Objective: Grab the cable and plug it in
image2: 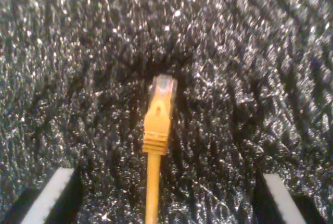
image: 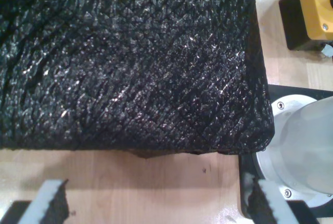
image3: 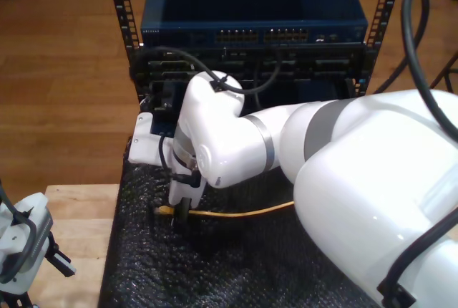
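Observation:
The cable (image2: 156, 125) is thin and yellow-orange, and lies on a black foam mat (image2: 250, 67) with its clear plug (image2: 163, 86) pointing away from the camera. My second gripper (image2: 166, 178) is open, with one finger on each side of the cable just behind the plug boot and neither touching it. In the exterior view this gripper (image3: 179, 211) stands low over the plug end (image3: 163, 210), and the cable (image3: 243, 213) trails toward that view's right. My first gripper (image: 158, 195) is open and holds nothing, over bare wood at the mat's edge (image: 156, 148).
A rack at the back holds a blue network switch (image3: 250, 7) with rows of ports (image3: 265, 36). A yellow and black button box (image: 309, 13) and a round metal arm base (image: 302, 146) sit beside the mat. A second arm's head (image3: 25, 240) hangs at the exterior view's lower left.

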You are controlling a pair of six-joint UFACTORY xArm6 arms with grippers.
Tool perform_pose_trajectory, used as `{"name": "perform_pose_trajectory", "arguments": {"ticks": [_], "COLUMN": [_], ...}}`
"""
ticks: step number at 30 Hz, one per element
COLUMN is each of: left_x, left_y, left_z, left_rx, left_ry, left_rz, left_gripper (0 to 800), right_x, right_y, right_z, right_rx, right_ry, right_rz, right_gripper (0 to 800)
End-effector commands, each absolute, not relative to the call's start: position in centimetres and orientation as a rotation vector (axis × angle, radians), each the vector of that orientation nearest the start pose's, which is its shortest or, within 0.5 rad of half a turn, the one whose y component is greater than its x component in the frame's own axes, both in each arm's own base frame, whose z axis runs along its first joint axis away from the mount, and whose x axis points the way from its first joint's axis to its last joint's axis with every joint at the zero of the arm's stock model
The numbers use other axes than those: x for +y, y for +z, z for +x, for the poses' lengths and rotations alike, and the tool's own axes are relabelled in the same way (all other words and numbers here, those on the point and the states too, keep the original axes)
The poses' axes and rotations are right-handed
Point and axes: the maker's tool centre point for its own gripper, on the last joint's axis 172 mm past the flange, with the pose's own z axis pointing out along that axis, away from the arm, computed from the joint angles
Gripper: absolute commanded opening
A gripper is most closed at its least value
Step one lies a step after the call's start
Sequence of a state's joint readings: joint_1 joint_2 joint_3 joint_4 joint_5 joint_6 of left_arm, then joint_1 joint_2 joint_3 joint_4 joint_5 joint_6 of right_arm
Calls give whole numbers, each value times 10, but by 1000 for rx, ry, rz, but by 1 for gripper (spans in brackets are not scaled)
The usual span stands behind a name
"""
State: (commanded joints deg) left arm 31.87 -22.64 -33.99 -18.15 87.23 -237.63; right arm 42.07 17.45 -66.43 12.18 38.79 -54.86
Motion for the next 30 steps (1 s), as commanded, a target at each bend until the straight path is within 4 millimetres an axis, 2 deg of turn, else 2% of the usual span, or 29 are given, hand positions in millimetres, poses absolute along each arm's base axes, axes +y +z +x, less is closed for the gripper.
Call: {"name": "perform_pose_trajectory", "arguments": {"ticks": [5, 12, 17, 20, 30], "left_x": [38, 38, 38, 37, 37], "left_y": [167, 167, 167, 167, 167], "left_z": [217, 217, 217, 217, 217], "left_rx": [-1714, -1715, -1715, -1713, -1714], "left_ry": [235, 235, 235, 234, 235], "left_rz": [1883, 1884, 1884, 1882, 1883], "left_gripper": [800, 800, 800, 800, 800], "right_x": [405, 407, 405, 405, 408], "right_y": [103, 99, 87, 88, 90], "right_z": [404, 400, 398, 398, 402], "right_rx": [-2066, -2060, -2060, -2060, -2062], "right_ry": [-278, -269, -239, -241, -253], "right_rz": [-2175, -2180, -2183, -2183, -2183], "right_gripper": [745, 641, 575, 513, 382]}}
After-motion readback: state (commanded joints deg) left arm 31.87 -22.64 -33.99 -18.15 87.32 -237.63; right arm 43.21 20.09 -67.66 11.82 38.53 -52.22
